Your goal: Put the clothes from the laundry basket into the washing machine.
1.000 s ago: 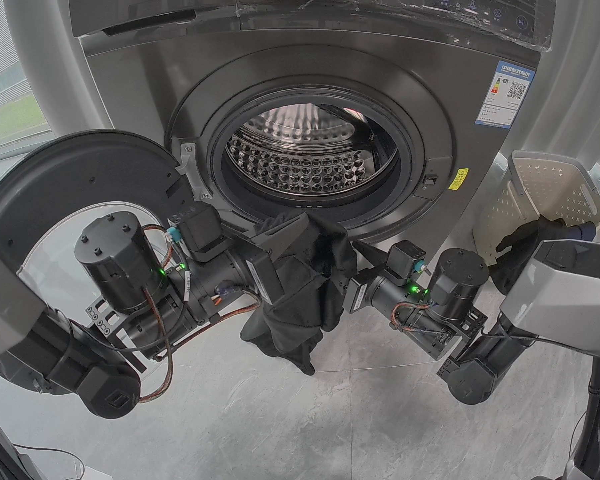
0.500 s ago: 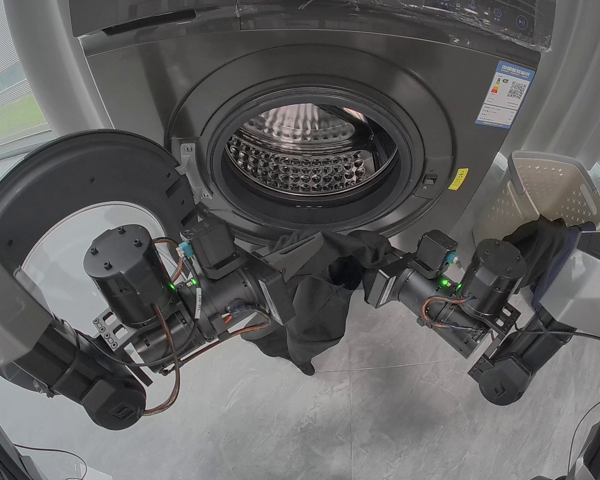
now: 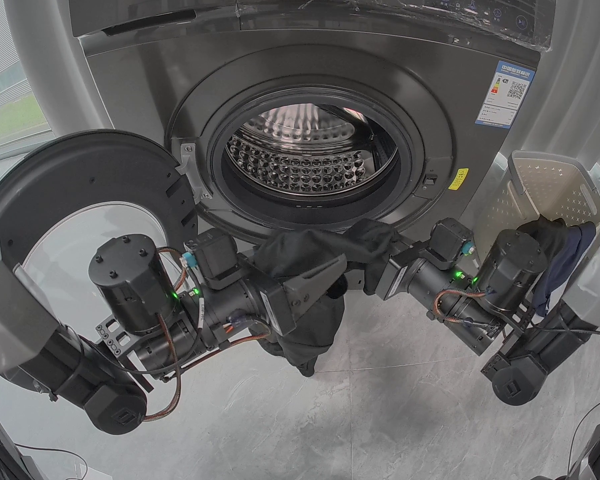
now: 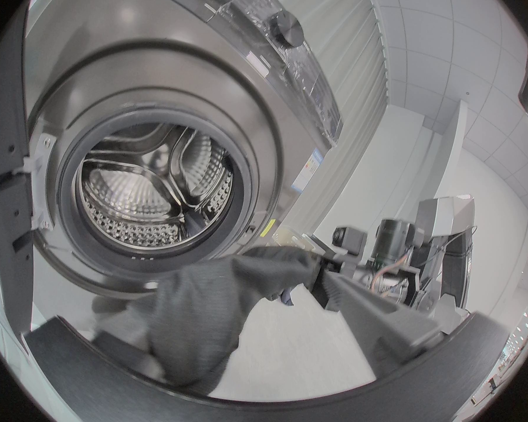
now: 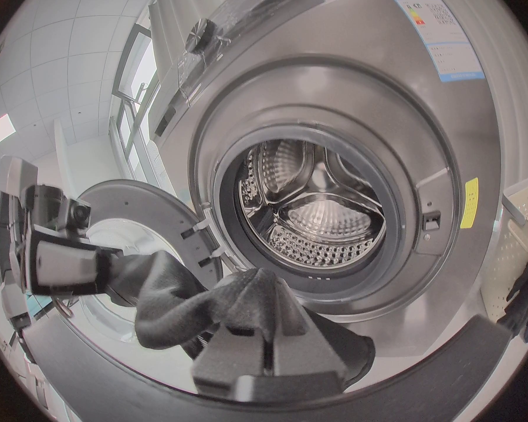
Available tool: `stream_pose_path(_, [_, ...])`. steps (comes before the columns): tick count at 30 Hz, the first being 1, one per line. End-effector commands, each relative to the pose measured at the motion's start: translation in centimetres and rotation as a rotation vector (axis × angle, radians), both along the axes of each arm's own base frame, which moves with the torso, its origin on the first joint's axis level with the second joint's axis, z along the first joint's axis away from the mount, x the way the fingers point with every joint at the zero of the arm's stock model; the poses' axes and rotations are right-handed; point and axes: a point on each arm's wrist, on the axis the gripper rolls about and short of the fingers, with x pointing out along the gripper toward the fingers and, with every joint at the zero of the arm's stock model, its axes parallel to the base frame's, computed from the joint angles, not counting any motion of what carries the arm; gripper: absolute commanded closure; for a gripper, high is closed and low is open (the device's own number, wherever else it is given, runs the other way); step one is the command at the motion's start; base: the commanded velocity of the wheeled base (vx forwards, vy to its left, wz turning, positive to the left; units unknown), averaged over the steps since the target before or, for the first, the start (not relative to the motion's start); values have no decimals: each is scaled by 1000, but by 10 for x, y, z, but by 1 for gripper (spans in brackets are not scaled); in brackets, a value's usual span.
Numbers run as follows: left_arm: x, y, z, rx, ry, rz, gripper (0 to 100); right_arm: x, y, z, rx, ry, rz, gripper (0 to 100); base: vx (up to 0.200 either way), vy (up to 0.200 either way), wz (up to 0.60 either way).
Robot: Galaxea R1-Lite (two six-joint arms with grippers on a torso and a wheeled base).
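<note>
A black garment [image 3: 307,245] hangs stretched between my two grippers, just below the washing machine's open porthole [image 3: 303,158]. The drum [image 5: 311,206] behind it holds nothing. My right gripper [image 3: 375,271] is shut on one end of the garment [image 5: 170,300], its fingers [image 5: 240,353] pinched together over the cloth. My left gripper [image 3: 313,273] stands open. The garment [image 4: 211,306] lies draped over one finger, and the other finger [image 4: 381,317] is bare. The loose end dangles toward the floor. More dark clothes [image 3: 563,251] hang over the laundry basket [image 3: 553,181] at the right.
The round machine door [image 3: 80,175] is swung open to the left, close behind my left arm. The basket leans against the machine's right side. Grey tiled floor [image 3: 353,421] lies open in front.
The right arm has pulled away to the right and up, drawing the bunched garment out between the grippers. The left gripper has shifted slightly right. The garment now sits higher, near the porthole's lower rim.
</note>
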Motion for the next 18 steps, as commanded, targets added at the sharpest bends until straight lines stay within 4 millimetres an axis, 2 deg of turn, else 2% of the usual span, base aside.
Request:
stream_pose_path(1, [-2, 3, -22, 56, 67, 4, 0, -7, -4, 21, 40, -54, 4, 100, 0, 0, 0])
stream_pose_path(9, [4, -2, -61, 117, 129, 11, 0, -7, 3, 42, 106, -110, 17, 100, 0, 0, 0])
stream_pose_path(18, [18, -5, -90, 166, 142, 35, 0, -4, 5, 50, 126, -134, 14, 100, 0, 0, 0])
